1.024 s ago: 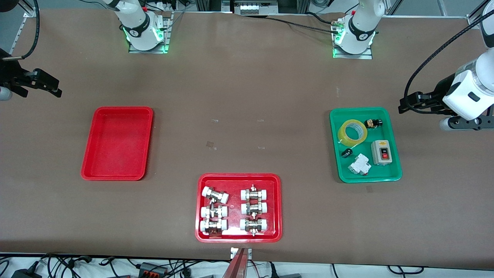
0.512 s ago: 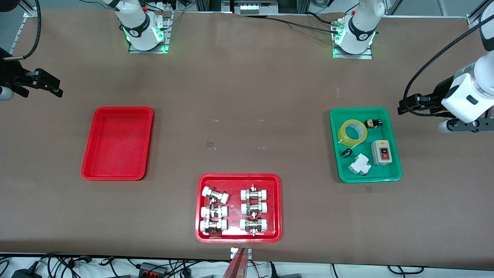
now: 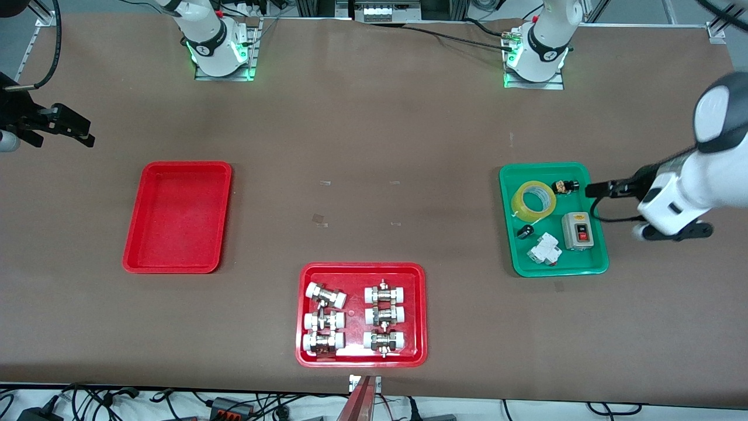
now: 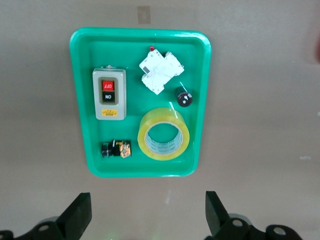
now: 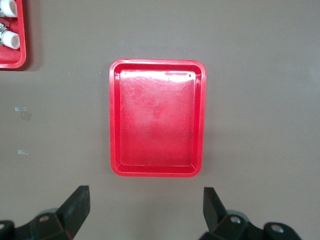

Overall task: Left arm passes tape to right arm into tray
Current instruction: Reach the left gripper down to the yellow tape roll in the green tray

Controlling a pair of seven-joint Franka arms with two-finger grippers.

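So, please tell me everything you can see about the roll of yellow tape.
The tape is a ring of translucent yellow film with a paler inner core and an open middle. It lies flat in the green tray, in the part farther from the front camera, beside a small dark part. No gripper touches it.

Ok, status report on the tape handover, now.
Left gripper open, at the green tray's edge. Right gripper open, waiting near the plain red plastic tray. Yellow ring-shaped tape roll flat in the green tray, untouched. Nothing blocking.

Tape and tray, as I see them.
I see the yellow tape (image 3: 533, 200) flat in a green tray; the red tray (image 3: 177, 217) sits empty.
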